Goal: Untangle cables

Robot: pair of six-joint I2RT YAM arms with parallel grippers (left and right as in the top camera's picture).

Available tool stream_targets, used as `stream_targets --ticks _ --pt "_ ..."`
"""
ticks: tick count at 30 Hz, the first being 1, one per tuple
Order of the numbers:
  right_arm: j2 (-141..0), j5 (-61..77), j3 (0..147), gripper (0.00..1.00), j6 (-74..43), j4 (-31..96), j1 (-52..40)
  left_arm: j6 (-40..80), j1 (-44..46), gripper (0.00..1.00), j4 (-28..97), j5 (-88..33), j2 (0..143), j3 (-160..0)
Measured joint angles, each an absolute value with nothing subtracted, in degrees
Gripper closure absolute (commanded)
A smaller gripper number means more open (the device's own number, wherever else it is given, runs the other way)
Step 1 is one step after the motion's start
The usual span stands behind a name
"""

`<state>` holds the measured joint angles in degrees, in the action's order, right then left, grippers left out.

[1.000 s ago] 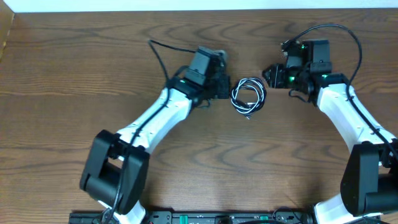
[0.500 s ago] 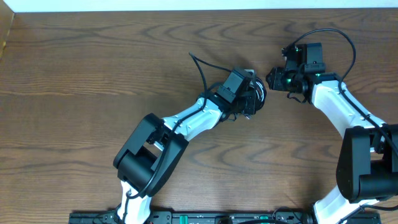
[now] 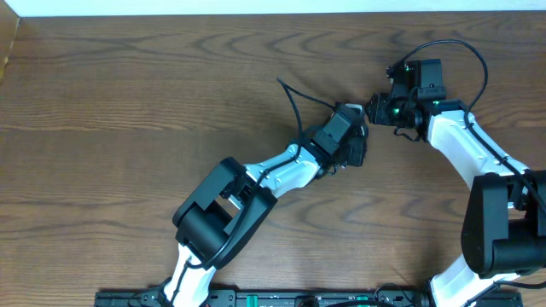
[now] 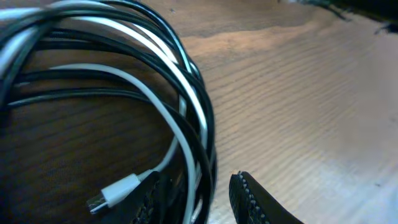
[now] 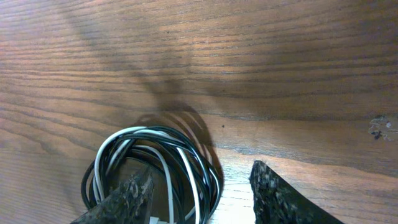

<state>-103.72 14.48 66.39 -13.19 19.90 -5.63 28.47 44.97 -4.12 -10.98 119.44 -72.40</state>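
Note:
The cables (image 4: 186, 81), one white and one black, lie tangled in a loose coil on the wooden table. In the overhead view my left gripper (image 3: 353, 143) sits over the coil and hides most of it. In the left wrist view my left gripper (image 4: 202, 200) is open, the coil's right-hand strands run between its fingers, and a white plug (image 4: 115, 193) lies by the left finger. My right gripper (image 3: 376, 109) hangs just right of the coil. In the right wrist view my right gripper (image 5: 202, 198) is open, with the edge of the cables (image 5: 152, 165) below the gap.
The brown wooden table (image 3: 128, 102) stretches wide to the left and along the front. A thick black arm wire (image 3: 294, 98) loops up behind my left wrist, and another arm wire (image 3: 465, 51) arcs over my right arm. A pale wall edge (image 3: 256, 7) runs along the back.
My left arm has swung right, from beside the coil to over it, now covering it in the overhead view, and its jaws have widened. The right gripper shifted only slightly.

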Motion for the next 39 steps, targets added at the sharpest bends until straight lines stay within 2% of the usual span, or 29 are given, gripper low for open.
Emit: stream_targets --ticks 4,10,13,18,23,26,31,35,39 --pt "-103.7 14.2 66.4 0.51 -13.2 20.2 -5.6 28.4 45.6 0.71 -2.8 -5.7 119.4 -72.4" --pt "-103.7 14.1 66.4 0.5 -13.2 20.3 -5.6 28.3 45.7 0.73 -2.2 -2.4 119.9 -72.4" --pt "-103.7 14.1 66.4 0.49 -13.2 20.3 -5.6 28.2 45.9 0.93 -2.8 -1.9 120.6 -72.7" --pt "-103.7 14.1 66.4 0.48 -13.2 20.3 -5.6 28.2 46.1 0.92 -2.5 -1.5 120.6 -72.8" --pt "-103.7 14.5 66.4 0.45 -13.2 20.4 -5.6 28.2 44.7 0.93 4.7 -1.7 116.7 -72.6" --pt "-103.7 17.6 66.4 0.45 -13.2 20.3 -5.6 28.3 40.9 0.92 8.8 -7.4 108.9 -72.2" --pt "-103.7 28.6 66.4 0.45 -13.2 20.0 -5.6 28.2 32.1 0.93 8.7 -24.8 97.6 -72.2" --pt "-103.7 35.9 66.4 0.47 -13.4 19.0 -5.6 28.3 26.0 0.93 10.2 -36.7 96.6 -72.2" --pt "-102.2 39.3 66.4 0.49 -15.4 18.8 -5.6 28.3 23.6 0.93 11.4 -40.6 96.9 -72.2"
